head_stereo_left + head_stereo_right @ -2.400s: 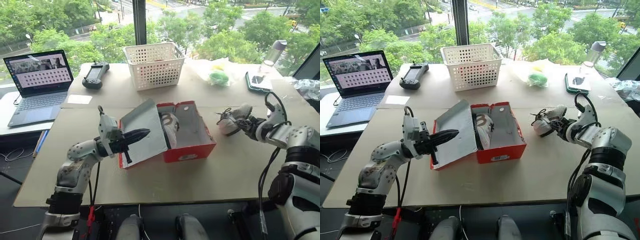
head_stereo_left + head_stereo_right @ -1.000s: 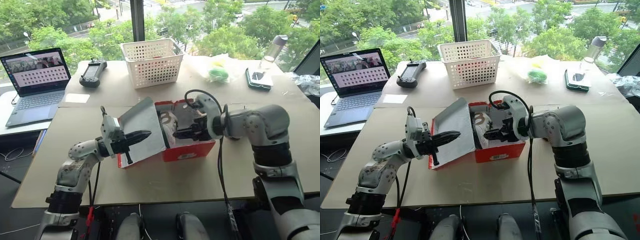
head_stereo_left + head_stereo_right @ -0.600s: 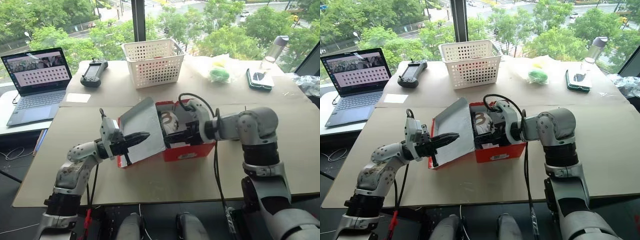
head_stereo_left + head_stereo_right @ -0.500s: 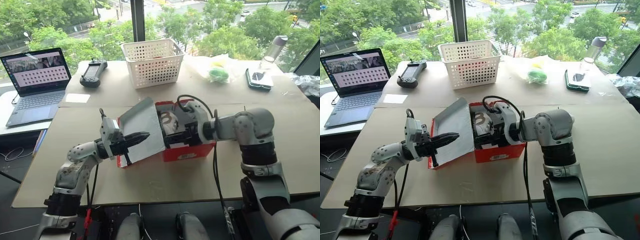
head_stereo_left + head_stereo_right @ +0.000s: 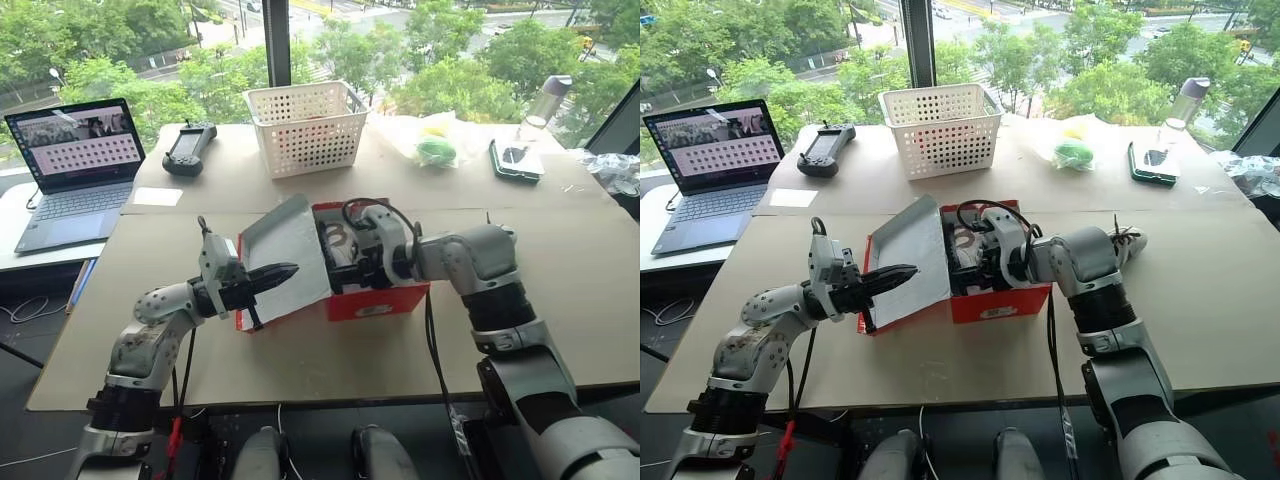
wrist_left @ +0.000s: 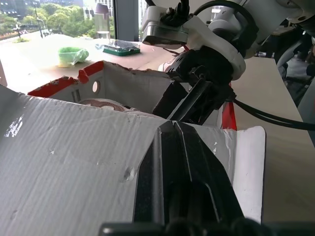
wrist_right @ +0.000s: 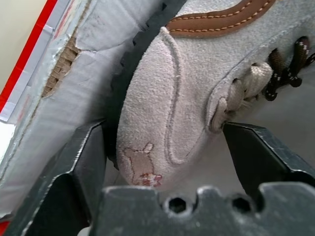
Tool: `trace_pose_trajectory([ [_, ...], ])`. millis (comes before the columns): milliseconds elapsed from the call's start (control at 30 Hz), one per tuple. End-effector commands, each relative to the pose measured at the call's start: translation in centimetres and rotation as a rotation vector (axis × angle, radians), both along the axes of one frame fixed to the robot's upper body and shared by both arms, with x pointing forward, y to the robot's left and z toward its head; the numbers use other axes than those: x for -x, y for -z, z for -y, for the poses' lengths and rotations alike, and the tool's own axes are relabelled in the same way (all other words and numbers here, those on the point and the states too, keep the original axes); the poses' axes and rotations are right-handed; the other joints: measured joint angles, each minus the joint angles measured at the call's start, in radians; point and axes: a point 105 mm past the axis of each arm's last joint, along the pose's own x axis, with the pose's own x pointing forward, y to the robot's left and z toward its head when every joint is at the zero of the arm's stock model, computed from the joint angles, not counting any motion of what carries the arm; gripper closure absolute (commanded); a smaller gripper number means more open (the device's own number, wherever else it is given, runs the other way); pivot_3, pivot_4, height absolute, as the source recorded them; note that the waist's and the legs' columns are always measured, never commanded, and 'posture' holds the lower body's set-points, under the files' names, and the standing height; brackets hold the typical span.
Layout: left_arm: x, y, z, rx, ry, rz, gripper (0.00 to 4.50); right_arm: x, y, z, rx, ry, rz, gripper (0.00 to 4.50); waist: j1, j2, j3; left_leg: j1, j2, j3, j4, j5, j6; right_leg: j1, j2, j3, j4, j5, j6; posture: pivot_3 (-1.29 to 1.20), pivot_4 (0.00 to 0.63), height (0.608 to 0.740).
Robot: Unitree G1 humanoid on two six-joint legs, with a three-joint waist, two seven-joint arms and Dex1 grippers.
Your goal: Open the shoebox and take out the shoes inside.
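A: What has changed since the earlier frame?
B: The right gripper point(image 7: 165, 147) has moved deeper into the shoebox point(image 5: 375, 300); its 2 fingers now straddle 1 shoe point(image 7: 197, 88), partly open.
A: Left gripper point(image 5: 280, 271)?
B: Fingers closed, pressed against the raised lid point(image 5: 285, 255). The shoebox sits on the worktop point(image 5: 300, 350).

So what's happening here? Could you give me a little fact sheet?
Shoebox: red, on the table, lid open
Left gripper: shut, pressed against the lid's inside
Right gripper: inside the box, fingers on either side of a shoe
Shoe in box: white with brown trim
Second shoe: on the table beyond the right arm
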Motion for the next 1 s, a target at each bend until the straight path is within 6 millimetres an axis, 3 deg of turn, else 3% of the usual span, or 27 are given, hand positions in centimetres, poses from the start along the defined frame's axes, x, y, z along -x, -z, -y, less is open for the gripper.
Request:
trace_pose_trajectory([
  [33, 0.1, -1.2, 0.3, -0.014, 0.012, 0.056, 4.50, -0.4, 0.0, 0.9, 0.029, 0.041, 0.029, 2.72, 0.000, 0.000, 0.000, 0.000, 0.000, 0.000, 0.000, 0.000, 0.000, 0.000, 0.000, 0.000, 0.000, 0.000, 0.000, 0.00, 0.150, 0.733],
  [67, 0.1, -1.1, 0.3, -0.016, 0.013, 0.056, 4.50, -0.3, -0.2, 0.9, 0.034, 0.037, 0.037, 2.99, 0.000, 0.000, 0.000, 0.000, 0.000, 0.000, 0.000, 0.000, 0.000, 0.000, 0.000, 0.000, 0.000, 0.000, 0.000, 0.00, 0.150, 0.733],
  [200, 0.1, -1.1, 0.3, -0.018, 0.015, 0.055, 4.50, -0.2, -1.3, 1.0, 0.037, 0.030, 0.086, 2.99, 0.001, 0.000, 0.000, -0.001, 0.000, 0.000, 0.000, 0.000, 0.000, -0.001, 0.000, 0.000, 0.000, 0.002, -0.002, 0.00, 0.150, 0.733],
  [367, 0.2, -1.0, 0.4, -0.020, 0.019, 0.053, 4.50, 1.0, -5.0, 1.1, 0.001, -0.021, 0.161, 2.99, 0.003, 0.000, 0.000, -0.004, 0.000, 0.000, 0.000, 0.000, 0.000, -0.003, 0.000, 0.000, 0.000, 0.002, -0.001, 0.00, 0.150, 0.733],
  [533, 0.0, -1.0, 0.3, -0.023, 0.020, 0.051, 4.50, 2.7, -7.3, 1.6, -0.022, -0.088, 0.185, 2.99, 0.003, 0.000, 0.000, -0.007, 0.000, 0.000, 0.000, 0.000, 0.000, -0.005, 0.000, -0.001, -0.002, 0.004, 0.003, 0.00, 0.150, 0.733],
  [767, 0.0, -1.0, 0.5, -0.018, 0.030, 0.048, 4.50, 3.2, -8.7, 2.2, -0.090, -0.080, 0.170, 2.99, 0.003, 0.000, 0.000, -0.007, 0.000, 0.000, 0.000, 0.000, 0.000, -0.005, 0.000, -0.001, -0.003, 0.004, 0.002, 0.00, 0.150, 0.733],
  [1000, 0.0, -1.3, 0.6, 0.006, 0.045, 0.061, 4.50, 3.7, -13.7, 3.7, -0.273, -0.076, 0.257, 2.99, 0.004, 0.000, 0.000, -0.008, 0.000, 0.000, 0.000, 0.000, 0.000, -0.005, 0.000, -0.001, -0.004, 0.004, 0.003, 0.00, 0.150, 0.733],
])
